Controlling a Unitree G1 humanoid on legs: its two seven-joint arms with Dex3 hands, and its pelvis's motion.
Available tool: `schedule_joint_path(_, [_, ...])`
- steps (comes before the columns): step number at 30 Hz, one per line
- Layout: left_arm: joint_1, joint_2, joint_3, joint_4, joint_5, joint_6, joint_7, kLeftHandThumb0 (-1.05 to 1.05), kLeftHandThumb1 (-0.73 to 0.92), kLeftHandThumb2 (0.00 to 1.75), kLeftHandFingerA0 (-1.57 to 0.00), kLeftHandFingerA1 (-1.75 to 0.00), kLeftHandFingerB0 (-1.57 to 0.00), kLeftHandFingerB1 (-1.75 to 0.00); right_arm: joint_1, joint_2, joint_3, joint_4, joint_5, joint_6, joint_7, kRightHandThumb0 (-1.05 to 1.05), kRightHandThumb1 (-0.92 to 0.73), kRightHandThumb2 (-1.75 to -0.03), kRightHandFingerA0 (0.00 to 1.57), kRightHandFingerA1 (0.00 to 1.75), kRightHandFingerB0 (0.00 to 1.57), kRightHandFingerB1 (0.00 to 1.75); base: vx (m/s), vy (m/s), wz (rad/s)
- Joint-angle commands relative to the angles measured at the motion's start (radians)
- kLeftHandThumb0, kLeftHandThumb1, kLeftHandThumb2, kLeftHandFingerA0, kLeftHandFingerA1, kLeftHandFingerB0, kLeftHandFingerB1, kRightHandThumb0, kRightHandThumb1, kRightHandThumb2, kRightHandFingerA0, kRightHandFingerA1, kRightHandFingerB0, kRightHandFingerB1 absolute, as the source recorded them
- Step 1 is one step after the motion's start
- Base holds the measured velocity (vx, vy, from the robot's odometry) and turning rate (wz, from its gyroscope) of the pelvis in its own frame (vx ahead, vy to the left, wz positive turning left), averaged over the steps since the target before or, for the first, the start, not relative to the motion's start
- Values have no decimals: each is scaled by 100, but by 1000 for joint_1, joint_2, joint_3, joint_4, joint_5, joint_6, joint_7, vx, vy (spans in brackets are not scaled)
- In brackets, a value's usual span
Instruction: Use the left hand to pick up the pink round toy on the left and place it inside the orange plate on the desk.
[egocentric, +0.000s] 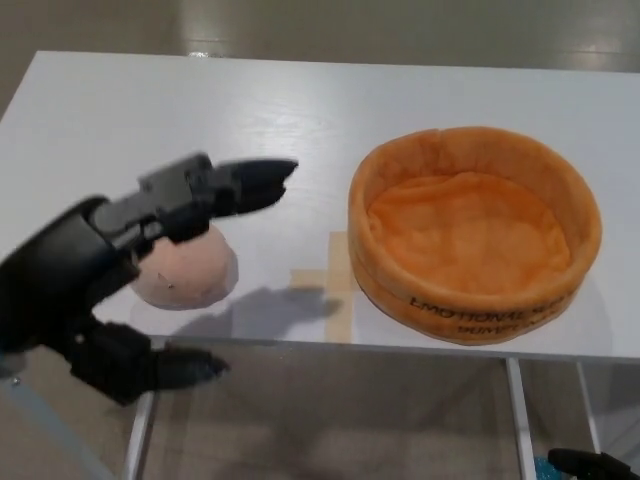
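Note:
The pink round plush toy lies on the white desk at the left near the front edge, half covered by my left hand. That hand hovers over it, open, two fingers stretched toward the right above the toy and the thumb low in front of the desk edge. It holds nothing. The orange plush plate sits at the right of the desk, empty. Only a dark tip of my right hand shows at the bottom right corner.
A cross of tan tape marks the desk between toy and plate. Below the front edge I see the white desk legs and the floor.

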Motion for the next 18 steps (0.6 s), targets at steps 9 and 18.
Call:
schedule_joint_path(9, [-268,8,-92,481,504,-203,239,-15,36,64,0,-13,-5,-30,3,-1,3,10,8,-2,-6,-7,-27,-93,54,79,58,76,0,0,0])
schedule_joint_path(18, [-373,48,-242,710,704,-199,342,-14,40,52,0,-6,-3,-25,0,3,-2,9,13,-9,-9,-8,-29,-84,47,90,59,74,0,0,0])
